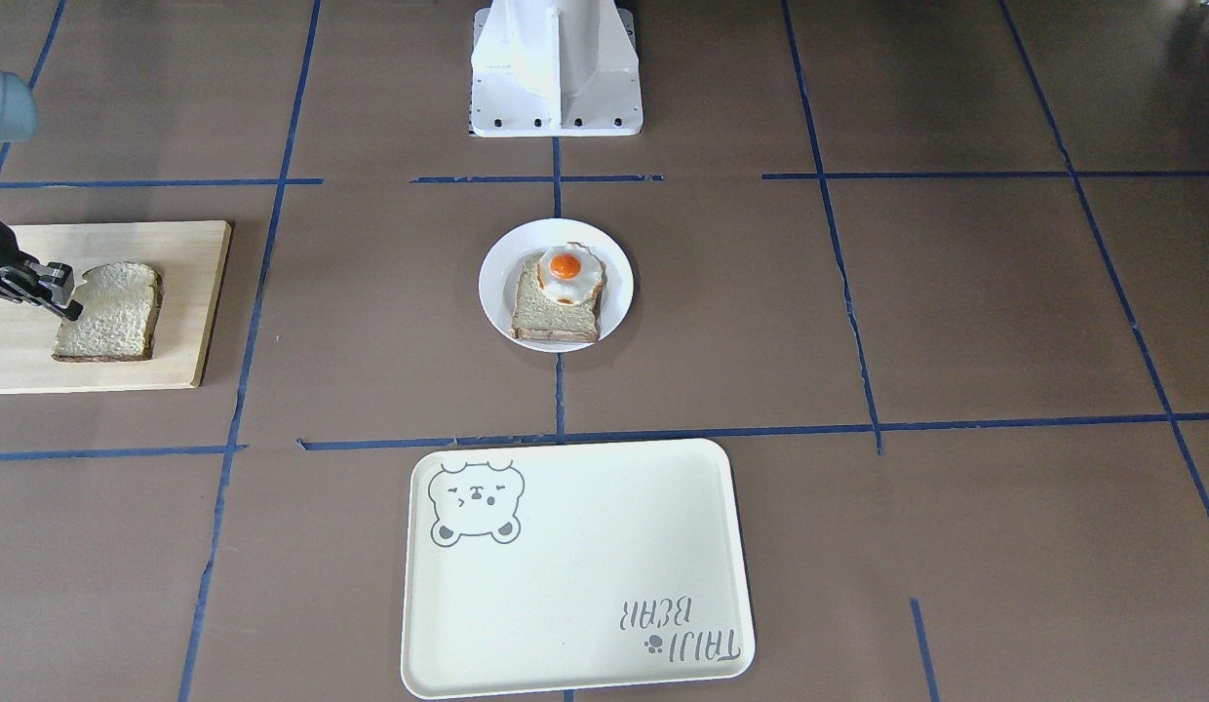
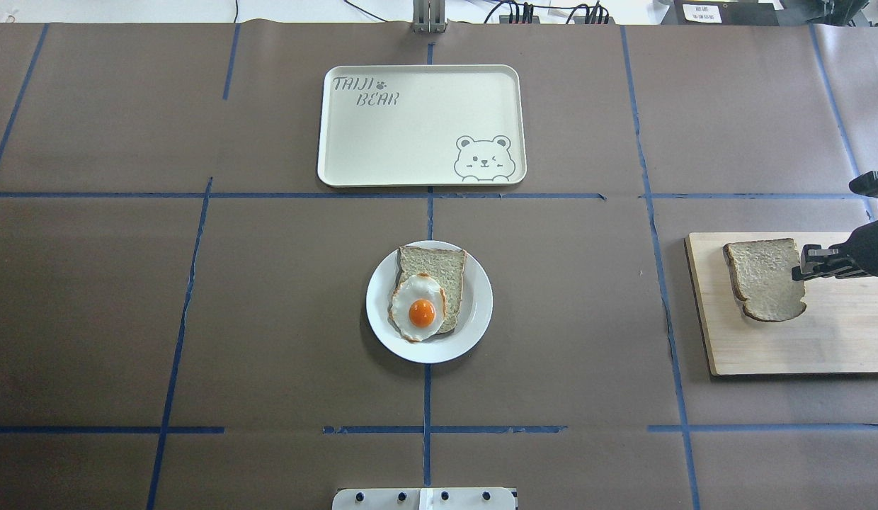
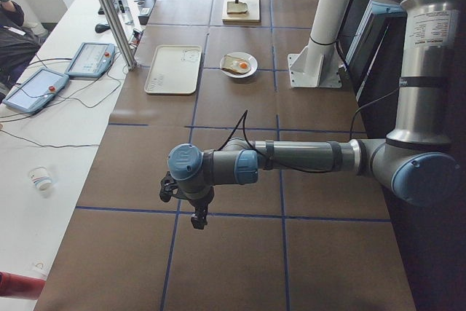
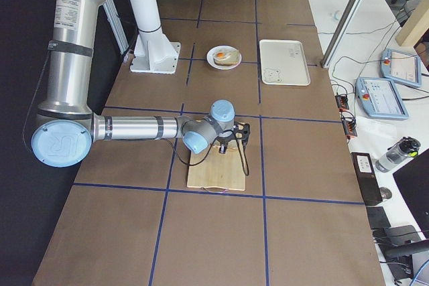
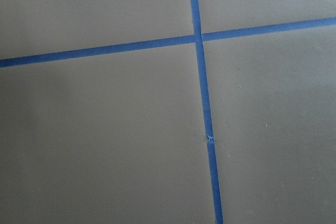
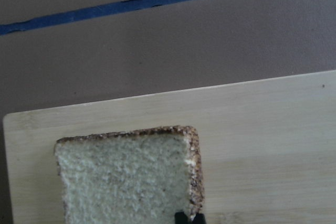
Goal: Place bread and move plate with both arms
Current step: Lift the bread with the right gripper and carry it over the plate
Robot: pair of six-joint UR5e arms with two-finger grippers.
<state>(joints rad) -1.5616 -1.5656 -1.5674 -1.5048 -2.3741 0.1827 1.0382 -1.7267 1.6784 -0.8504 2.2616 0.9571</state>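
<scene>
Wooden board [image 2: 835,340] | bread [image 2: 765,280] on it | right gripper [image 2: 801,265] at its edge

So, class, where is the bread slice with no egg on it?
In the overhead view the bread slice lies on the wooden board at the far right, the right tool at its edge.

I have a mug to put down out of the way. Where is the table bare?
Bare: the tray, the brown table between the plate and the wooden board, and the wide stretch on the plate's other side. Crowded: the plate, filled by a slice with a fried egg, and the board where the right pincer is at the bread.
</scene>
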